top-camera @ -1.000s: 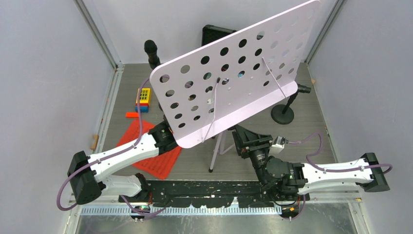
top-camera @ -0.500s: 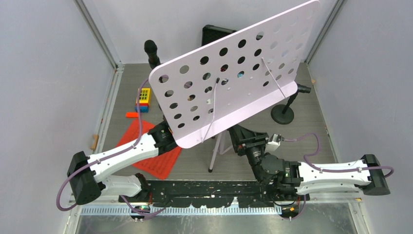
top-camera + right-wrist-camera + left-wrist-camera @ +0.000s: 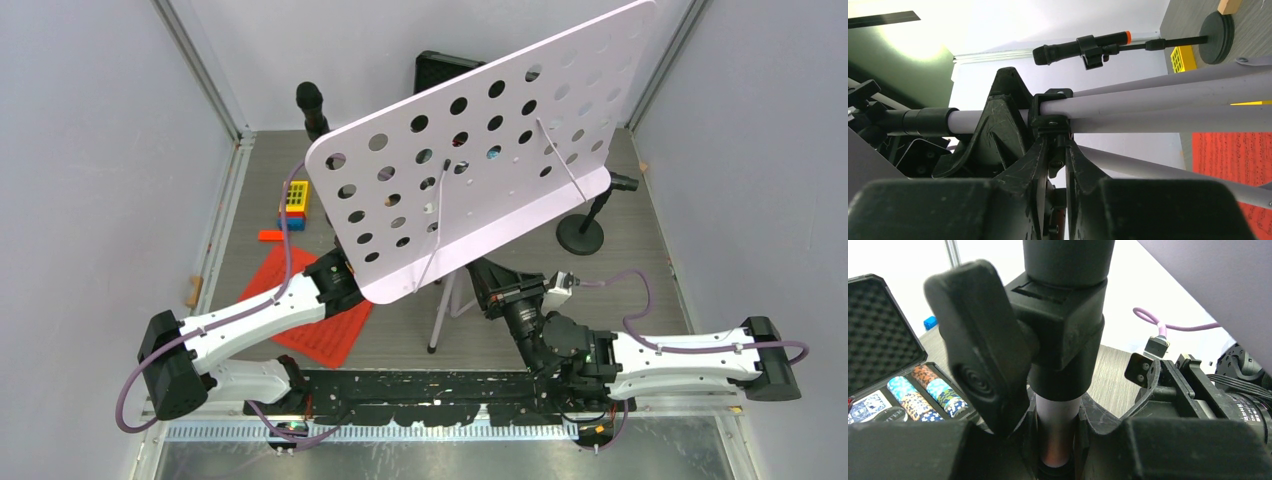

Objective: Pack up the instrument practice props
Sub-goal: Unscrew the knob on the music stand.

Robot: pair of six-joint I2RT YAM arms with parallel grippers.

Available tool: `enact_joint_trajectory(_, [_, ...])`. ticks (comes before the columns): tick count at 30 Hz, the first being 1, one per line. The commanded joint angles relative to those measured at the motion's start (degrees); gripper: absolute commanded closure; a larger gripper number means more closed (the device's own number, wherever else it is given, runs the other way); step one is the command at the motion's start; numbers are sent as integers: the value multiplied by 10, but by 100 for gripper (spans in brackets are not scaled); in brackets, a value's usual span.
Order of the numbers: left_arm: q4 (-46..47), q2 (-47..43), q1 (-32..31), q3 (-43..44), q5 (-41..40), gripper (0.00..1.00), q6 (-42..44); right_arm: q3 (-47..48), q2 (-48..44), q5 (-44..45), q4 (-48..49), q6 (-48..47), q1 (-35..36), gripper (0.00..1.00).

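The white hole-punched music rack (image 3: 480, 170) stands tilted mid-table on silver tripod legs (image 3: 440, 315). My left gripper (image 3: 1055, 410) is under the rack, shut on its silver pole (image 3: 1057, 415) just below the black clamp with its knob (image 3: 980, 347). My right gripper (image 3: 1054, 145) is shut on the black collar (image 3: 1049, 117) where the silver legs meet. Red sheet-music pages (image 3: 320, 330) lie flat near the left arm. One black microphone (image 3: 311, 105) stands at the back left; another's round base (image 3: 580, 235) sits at the right.
An open black case (image 3: 878, 335) with poker chips (image 3: 913, 397) stands behind the rack. Yellow and blue toy blocks (image 3: 295, 200) and a small orange piece (image 3: 270, 236) lie at the left. Grey walls close in both sides.
My right gripper has slid a little left toward the stand and its jaws have closed on the leg collar. The left arm and the rack have hardly moved.
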Motion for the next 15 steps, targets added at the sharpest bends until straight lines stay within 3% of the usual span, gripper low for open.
enact_joint_trajectory(1, [-26,-16,-1,-4,-17,100,-31,18,4,-3,15,-21,-1,83])
enact_joint_trajectory(8, [-26,-14,-1,-5,-12,100,-30,52,1,11,-86,-167,-1,99])
enact_joint_trajectory(15, [-28,-13,-1,-4,-7,100,-30,54,34,-12,-46,-397,-1,100])
